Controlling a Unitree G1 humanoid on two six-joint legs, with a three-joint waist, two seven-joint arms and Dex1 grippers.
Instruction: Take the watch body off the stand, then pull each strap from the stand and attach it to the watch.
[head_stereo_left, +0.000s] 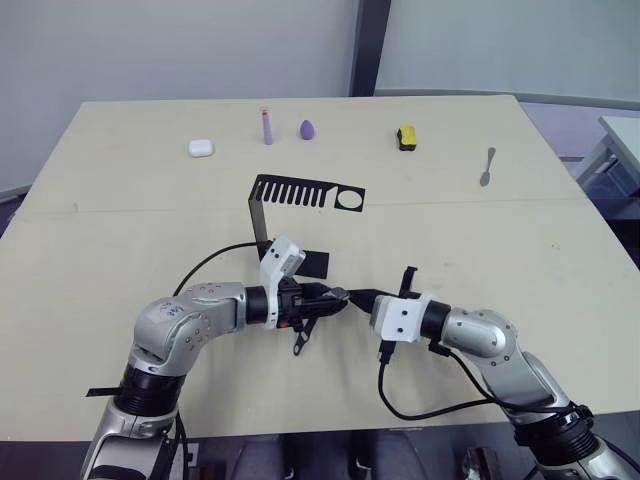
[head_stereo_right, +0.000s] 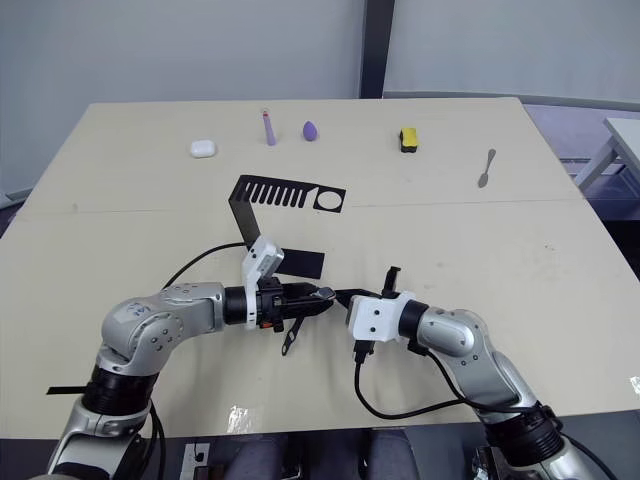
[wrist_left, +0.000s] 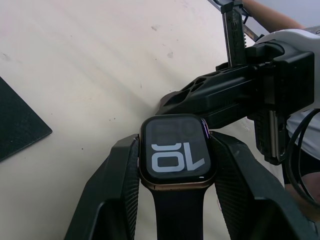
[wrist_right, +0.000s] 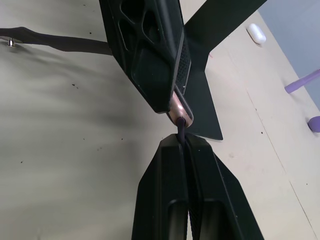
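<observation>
The watch body (wrist_left: 175, 152) sits between my left gripper's fingers (wrist_left: 117, 190), screen showing white digits. My left gripper (head_stereo_left: 335, 295) is shut on it above the table's front middle. One dark strap (head_stereo_left: 300, 342) hangs from the watch toward the table. My right gripper (head_stereo_left: 362, 297) faces the left one, shut on the other strap (wrist_right: 181, 131), whose end touches the watch's metallic edge (wrist_right: 179, 112). The black stand (head_stereo_left: 305, 193) stands just behind the grippers with bare comb slots and a round hole.
Along the far edge lie a white case (head_stereo_left: 202, 148), a lilac stick (head_stereo_left: 267, 128), a purple egg shape (head_stereo_left: 306, 129), a yellow-black block (head_stereo_left: 406, 137) and a spoon (head_stereo_left: 486, 167). The stand's flat foot (head_stereo_left: 312, 263) lies close behind my left gripper.
</observation>
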